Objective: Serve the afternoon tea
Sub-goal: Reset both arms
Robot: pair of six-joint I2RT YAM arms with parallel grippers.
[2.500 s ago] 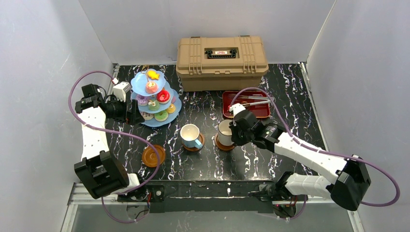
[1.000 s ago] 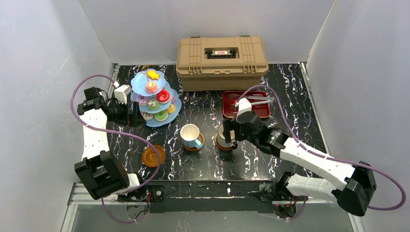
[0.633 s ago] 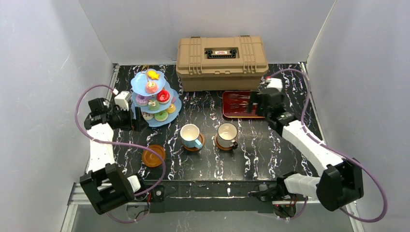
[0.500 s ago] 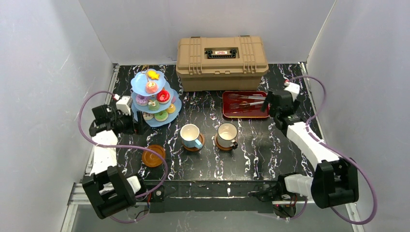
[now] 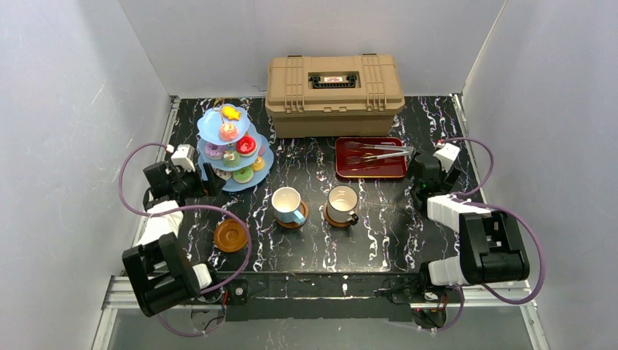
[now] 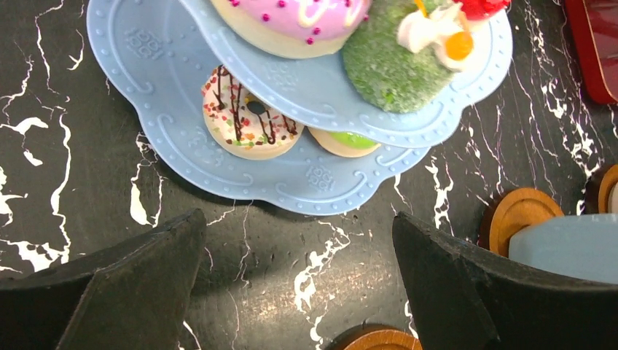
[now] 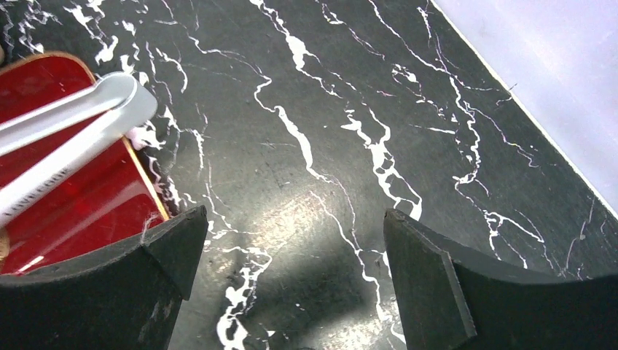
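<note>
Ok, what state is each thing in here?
Toolbox: lid shut.
Cake stand: upright, loaded with cakes.
Blue mug: upright on a saucer.
White mug: upright on a saucer.
Spare saucer: bare.
Tongs: lying in the red tray.
Left jaws: open, empty.
Right jaws: open, empty.

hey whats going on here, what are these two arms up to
Two arms are laying out a toy afternoon tea. The cake stand is loaded with toy cakes. A blue mug and a white mug sit on saucers, and a third saucer is bare. Both end effectors are open and empty: the left hovers just in front of the stand, the right beside the red tray holding tongs.
</note>
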